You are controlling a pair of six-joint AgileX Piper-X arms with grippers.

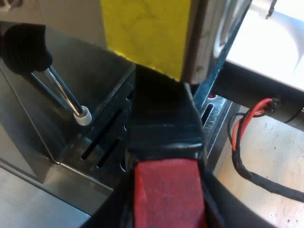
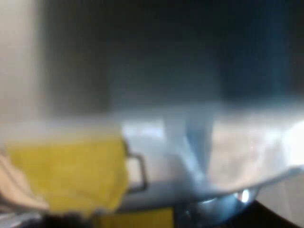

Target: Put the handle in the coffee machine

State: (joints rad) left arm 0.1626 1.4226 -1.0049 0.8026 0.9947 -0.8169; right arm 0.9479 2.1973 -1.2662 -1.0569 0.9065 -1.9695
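Note:
The holder's dark handle [image 1: 164, 118] runs from just before the camera to the espresso machine's front [image 1: 85, 80], ending under a yellow patch [image 1: 147, 33]. Its red end [image 1: 166, 194] sits between the black fingers [image 1: 111, 211] of my left gripper [image 1: 166, 209], which is shut on it. The holder's metal head is hidden under the machine. My right gripper [image 2: 171, 223] is pressed close to a shiny metal part of the machine [image 2: 199, 156] beside a yellow patch [image 2: 66, 171]; everything there is blurred.
A steam wand [image 1: 64, 90] with a black knob and a white tip hangs beside the handle. The slotted metal drip tray [image 1: 107, 152] lies below it. A pale worktop [image 1: 275, 152] lies past the tray's edge.

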